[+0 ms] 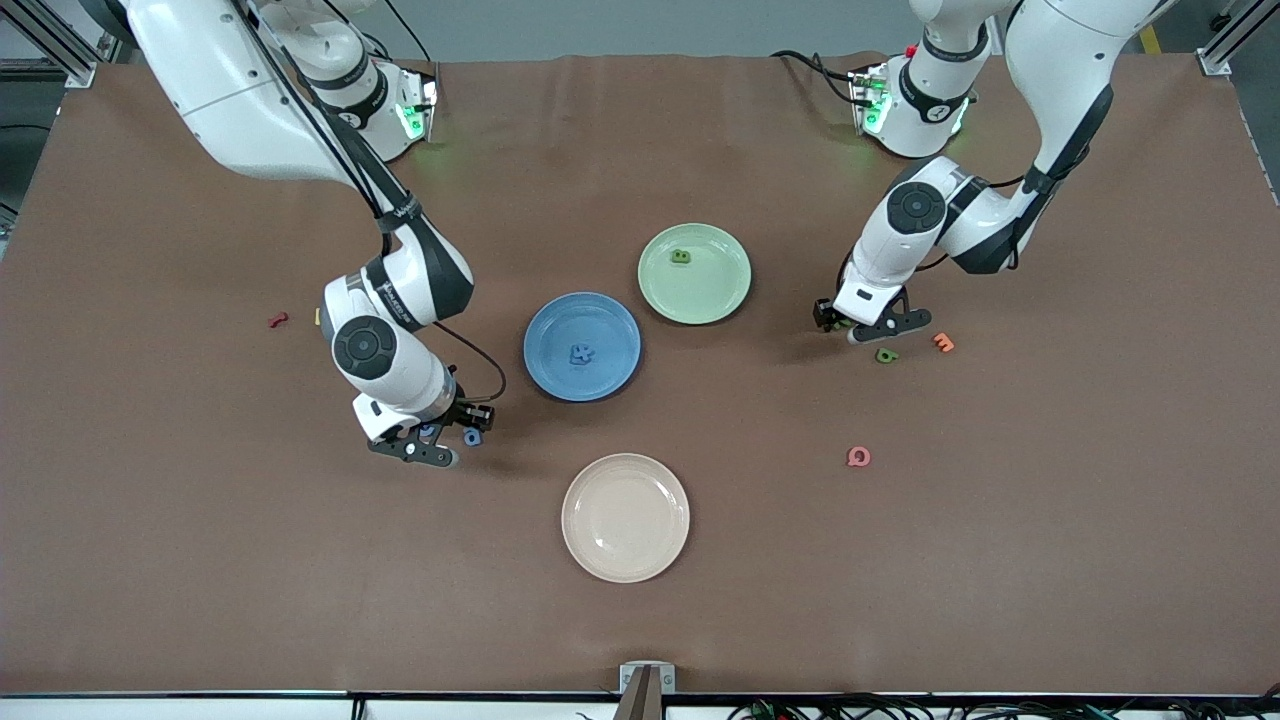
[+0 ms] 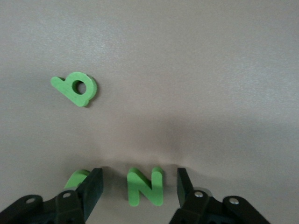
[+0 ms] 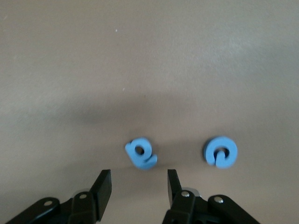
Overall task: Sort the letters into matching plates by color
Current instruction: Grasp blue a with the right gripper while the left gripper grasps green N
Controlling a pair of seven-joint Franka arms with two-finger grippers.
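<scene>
The blue plate (image 1: pixel 603 322) holds one blue letter (image 1: pixel 581 353). Beside it, farther from the front camera, the green plate (image 1: pixel 712 292) holds one green letter (image 1: pixel 681 257). My left gripper (image 2: pixel 138 176) is low at the table, open, with a green N (image 2: pixel 145 186) between its fingers, untouched. A green b (image 2: pixel 74 87) lies nearby, and one finger half hides another green letter (image 2: pixel 77 178). My right gripper (image 3: pixel 139 184) is open over the table, with a blue a (image 3: pixel 141 153) just past its fingertips and a blue c (image 3: pixel 220 151) beside that.
A cream plate (image 1: pixel 625 517) lies nearest the front camera. An orange letter (image 1: pixel 942 342) and a pink letter (image 1: pixel 858 457) lie toward the left arm's end. A red letter (image 1: pixel 278 320) lies toward the right arm's end.
</scene>
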